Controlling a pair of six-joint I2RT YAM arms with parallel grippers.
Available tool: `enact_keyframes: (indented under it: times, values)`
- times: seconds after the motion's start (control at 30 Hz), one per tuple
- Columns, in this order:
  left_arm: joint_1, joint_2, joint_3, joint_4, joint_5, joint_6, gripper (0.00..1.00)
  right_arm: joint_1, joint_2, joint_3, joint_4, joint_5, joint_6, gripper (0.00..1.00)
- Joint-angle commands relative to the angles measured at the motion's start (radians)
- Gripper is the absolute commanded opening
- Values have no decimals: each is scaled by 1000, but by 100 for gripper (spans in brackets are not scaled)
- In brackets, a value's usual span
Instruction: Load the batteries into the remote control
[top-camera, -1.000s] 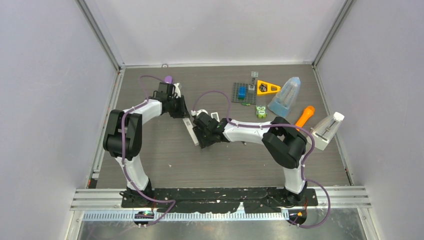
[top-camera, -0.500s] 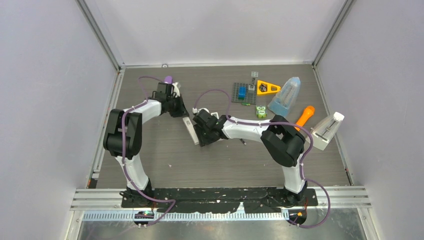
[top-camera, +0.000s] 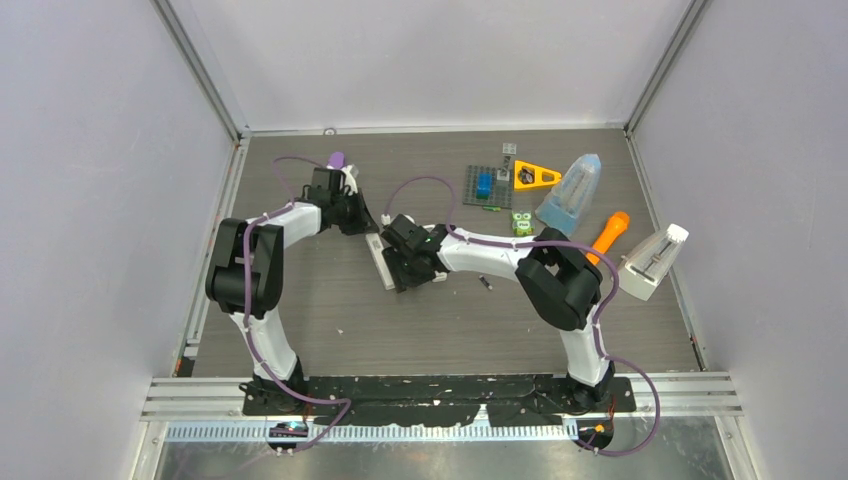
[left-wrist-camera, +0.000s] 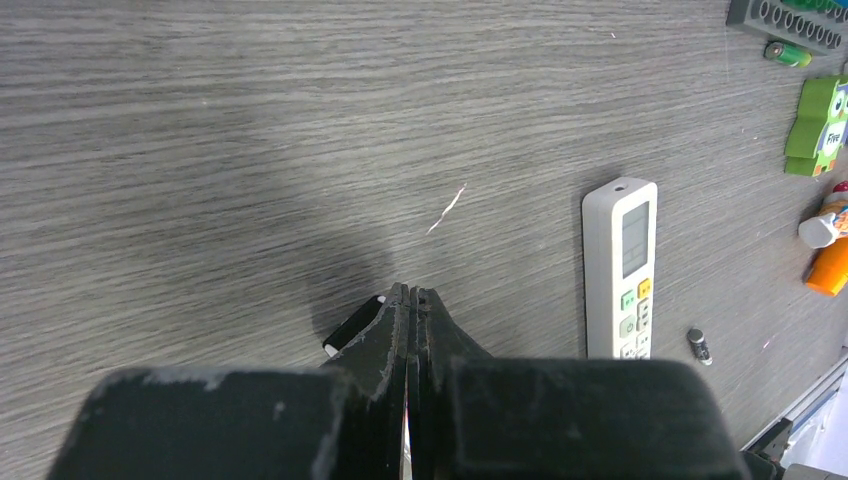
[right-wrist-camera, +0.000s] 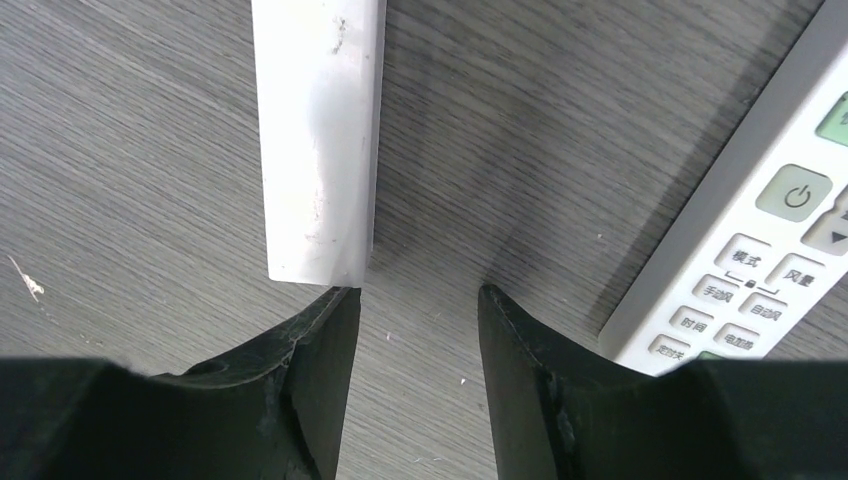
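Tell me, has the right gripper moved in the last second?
Yes. In the top view the right gripper has shifted slightly left and toward the table's far edge, away from the green owl toy.

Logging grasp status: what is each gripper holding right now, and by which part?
Nothing visibly held: left gripper shut, with the blackish battery beside it; right gripper open, empty.

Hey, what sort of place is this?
Probably a robotics lab test cell: pale walls and aluminium frame posts box in a grey wood-grain table, two white-and-black robot arms are bolted to a metal rail, and small plastic toys lie scattered.
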Motion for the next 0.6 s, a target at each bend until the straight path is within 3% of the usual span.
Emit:
enact_keyframes:
  times: [0.0, 0.07, 0.33, 0.57]
  values:
    - [-5, -16, -27, -90, 24, -1, 0, -17, 7, -24, 100, 64, -25, 54]
    - [-3, -23, -15, -97, 24, -2, 0, -16, -12, -33, 112, 58, -47, 54]
    - [6, -89, 29, -96, 29, -20, 31, 15, -102, -116, 186, 22, -172, 55]
    - [6, -126, 62, -110, 8, -7, 44, 29, -142, -154, 205, 32, -189, 54]
